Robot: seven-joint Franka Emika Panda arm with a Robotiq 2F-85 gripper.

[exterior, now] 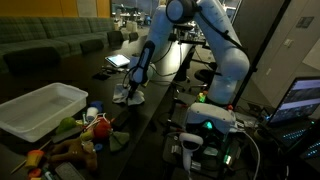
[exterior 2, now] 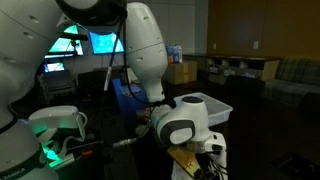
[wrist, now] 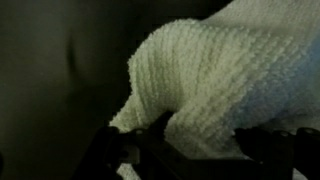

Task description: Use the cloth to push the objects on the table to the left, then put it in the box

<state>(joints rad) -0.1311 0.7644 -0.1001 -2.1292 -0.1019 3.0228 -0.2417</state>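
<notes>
Closing on the cloth (wrist: 220,80), by the look of the wrist view (dark and blurred, so judged rather than plainly seen): pale knit bunched down between two dark fingers (wrist: 125,150). Hanging low over the dark tabletop (exterior: 150,122) in an exterior view, tool (exterior: 127,96) pointed down, a pale scrap at its tip. Well apart from the box (exterior: 45,108), on the far side of the toy pile (exterior: 85,127). Piled just beside the box, off its near corner, touching or almost (cannot tell which). So: box, then pile, then cloth, roughly in one line, with the pile much nearer the box. Judged next: gripping the cloth on the tabletop. Long axis of the box lying slantwise across that line, open top up. Only one arm here, so no choice of hand. Cannot make out the cloth's own long axis, crumpled as it is. No brand, label or writing readable anywhere: glowing screens (exterior 2: 100,42) and stacked cartons (exterior 2: 180,72) beyond the box, too small and dim.
</notes>
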